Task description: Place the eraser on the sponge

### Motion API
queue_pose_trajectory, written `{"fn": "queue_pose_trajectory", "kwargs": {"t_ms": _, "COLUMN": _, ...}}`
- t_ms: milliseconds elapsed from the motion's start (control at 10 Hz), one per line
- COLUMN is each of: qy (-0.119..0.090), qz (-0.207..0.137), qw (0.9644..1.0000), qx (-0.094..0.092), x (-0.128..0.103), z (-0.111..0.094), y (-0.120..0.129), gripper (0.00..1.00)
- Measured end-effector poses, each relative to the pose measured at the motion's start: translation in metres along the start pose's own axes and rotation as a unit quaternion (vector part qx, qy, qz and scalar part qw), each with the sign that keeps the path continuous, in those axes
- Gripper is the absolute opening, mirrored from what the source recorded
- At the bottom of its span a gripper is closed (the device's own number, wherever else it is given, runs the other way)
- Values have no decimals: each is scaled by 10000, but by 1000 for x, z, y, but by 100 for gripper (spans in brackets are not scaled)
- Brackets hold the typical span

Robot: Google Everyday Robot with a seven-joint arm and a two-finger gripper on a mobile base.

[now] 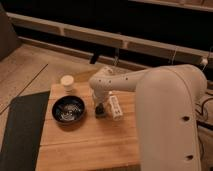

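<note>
White robot arm bends down over a light wooden table (75, 145). Its gripper (100, 106) hangs just right of a round black bowl (68, 110) and close beside a white elongated tube (116, 107). At its tip shows a small black block, seemingly the eraser (100, 110), on or just above the flat blue-grey sponge (102, 116).

The eraser looks light and stiff, and is probably best pinched across its narrow sides. The sponge would likely give under it.

The gripper is opening, but I cannot tell whether the eraser touches the sponge.
</note>
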Motion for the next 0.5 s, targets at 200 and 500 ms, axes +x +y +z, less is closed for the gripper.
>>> {"fn": "queue_pose_trajectory", "kwargs": {"t_ms": 200, "qy": 53, "qz": -25, "qw": 10000, "qx": -43, "x": 0, "z": 5, "y": 2, "gripper": 80}}
{"fn": "queue_pose_trajectory", "kwargs": {"t_ms": 500, "qy": 85, "qz": -80, "qw": 9999, "qx": -69, "x": 1, "z": 6, "y": 3, "gripper": 80}}
